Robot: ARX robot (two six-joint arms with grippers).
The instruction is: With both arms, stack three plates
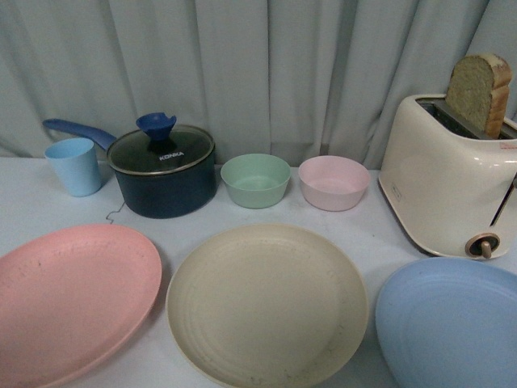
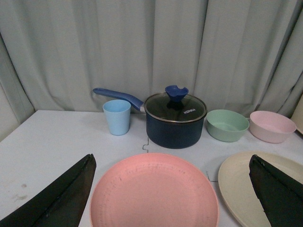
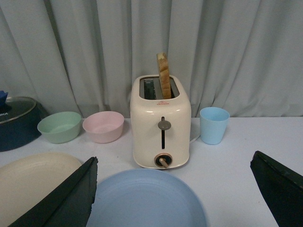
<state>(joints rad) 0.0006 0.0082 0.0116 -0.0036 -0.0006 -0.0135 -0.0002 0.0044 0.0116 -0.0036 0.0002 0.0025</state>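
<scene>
Only the front view takes in the pink plate point(image 1: 73, 303), cream plate point(image 1: 266, 303) and blue plate point(image 1: 452, 323) together, side by side on the worktop point(image 1: 24, 202). Only the wrist views show the arms. The left fingers point(image 2: 66, 194) are spread wide and empty, with the pink plate between them. The right fingers point(image 3: 71, 194) are spread likewise, with the blue plate between them.

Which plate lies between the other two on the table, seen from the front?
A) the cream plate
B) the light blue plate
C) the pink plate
A: the cream plate lies in the middle, with the pink plate on its left and the light blue plate on its right. All three lie flat and none is stacked yet.
</scene>
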